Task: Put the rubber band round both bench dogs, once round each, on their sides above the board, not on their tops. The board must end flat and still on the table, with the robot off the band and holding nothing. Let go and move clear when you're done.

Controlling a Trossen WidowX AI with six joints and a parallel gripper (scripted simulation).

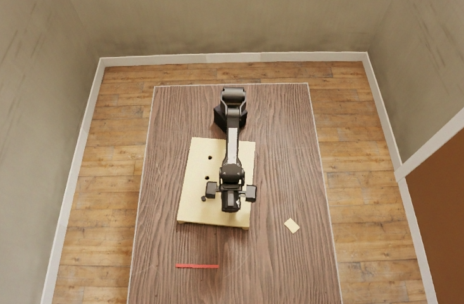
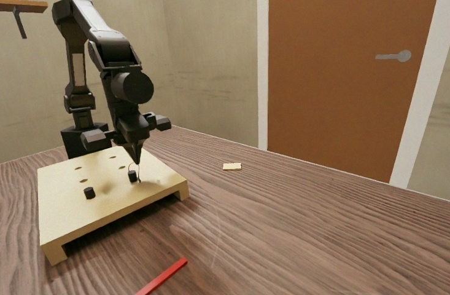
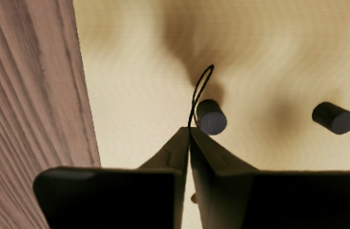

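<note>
Top view looks straight down from high; exterior watches low across the table point(image 2: 301, 215) (door behind); wrist peers close; all share the board point(image 1: 200, 200).

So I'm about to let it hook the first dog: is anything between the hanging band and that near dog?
Nothing visible. The claw pinches the rubber band, whose loop hangs right beside the near bench dog, over bare board.
</note>
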